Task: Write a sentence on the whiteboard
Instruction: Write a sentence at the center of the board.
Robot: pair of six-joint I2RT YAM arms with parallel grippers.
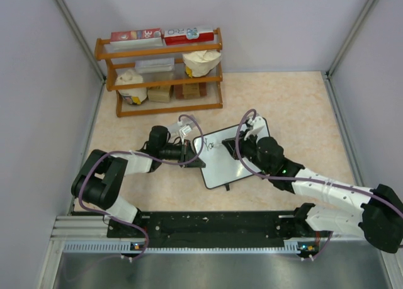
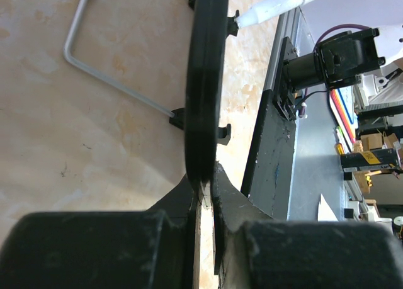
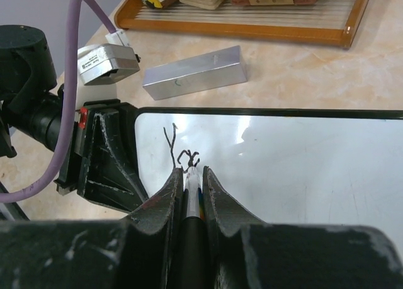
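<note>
The whiteboard (image 1: 225,162) lies tilted on the table between the arms, white with a thin black frame. My left gripper (image 1: 194,155) is shut on its left edge; the left wrist view shows the black frame (image 2: 203,87) edge-on between the jaws. My right gripper (image 1: 242,145) is shut on a marker (image 3: 191,191), tip touching the board (image 3: 296,169) near its upper left. Only the first black strokes of the sentence (image 3: 181,152) show, a "Y"-like mark and a small scribble.
A wooden shelf (image 1: 165,72) with boxes and bags stands at the back left. A silver metal block (image 3: 194,72) lies on the table beyond the board. The board's wire stand (image 2: 104,75) shows under it. Grey walls enclose the table.
</note>
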